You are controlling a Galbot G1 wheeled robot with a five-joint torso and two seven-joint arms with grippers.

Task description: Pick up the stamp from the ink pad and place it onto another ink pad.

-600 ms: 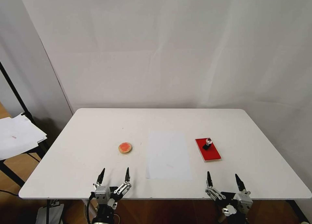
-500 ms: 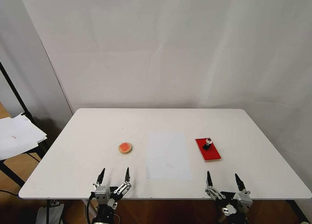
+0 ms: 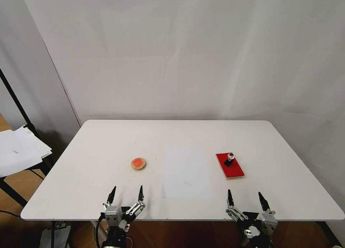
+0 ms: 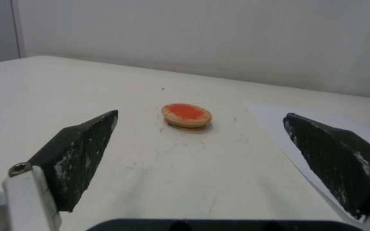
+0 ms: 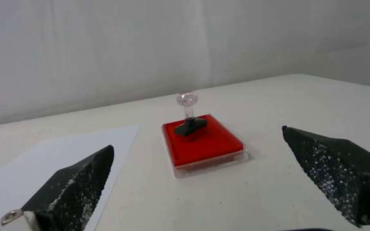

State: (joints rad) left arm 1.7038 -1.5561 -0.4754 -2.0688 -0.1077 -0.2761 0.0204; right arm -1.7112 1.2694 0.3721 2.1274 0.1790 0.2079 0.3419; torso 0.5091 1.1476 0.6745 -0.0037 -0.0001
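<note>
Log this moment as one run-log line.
stamp: upright on red ink pad | round pad: bare | left gripper: open, near edge | right gripper: open, near edge

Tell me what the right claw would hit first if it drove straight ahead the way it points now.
Probably the red ink pad, with the stamp standing on its far end. The open right claw points across bare table toward it; height is hard to judge.

Stamp (image 3: 229,159) on the ink pad (image 3: 231,169) — right of paper (image 3: 185,171).
</note>
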